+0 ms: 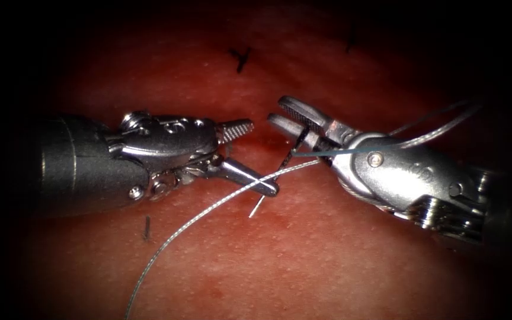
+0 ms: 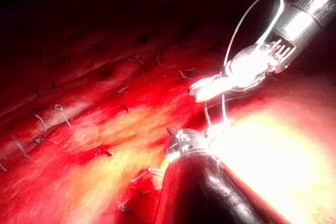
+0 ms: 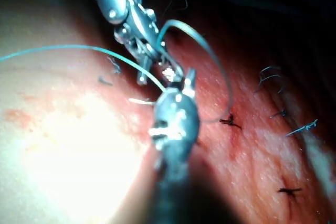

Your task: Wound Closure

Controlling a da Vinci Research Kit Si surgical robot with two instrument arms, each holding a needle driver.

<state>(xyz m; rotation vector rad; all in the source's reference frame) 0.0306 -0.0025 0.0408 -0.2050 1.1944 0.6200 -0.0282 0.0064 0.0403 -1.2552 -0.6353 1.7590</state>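
Note:
On the tissue (image 1: 303,255), my left tool (image 1: 263,157) has its jaws spread wide and grips nothing. A pale thread (image 1: 185,228) lies across its lower jaw and runs on toward the right tool. My right tool (image 1: 277,110) has its jaws slightly parted, with a dark strand of thread (image 1: 292,150) rising from the tissue into the gap near their hinge. A bluish thread (image 1: 327,152) crosses the right tool's wrist. Neither tool holds a needle. A short pale thread end (image 1: 257,207) sticks up below the left tool. The right tool (image 2: 236,72) and a thread loop (image 2: 252,19) appear in the left wrist view.
Dark tied stitches sit at the back (image 1: 241,58), further right (image 1: 351,38) and below the left tool (image 1: 147,228). Several more stitches (image 3: 286,190) line the tissue in the right wrist view. Pale thread trails off past the right tool (image 1: 445,121).

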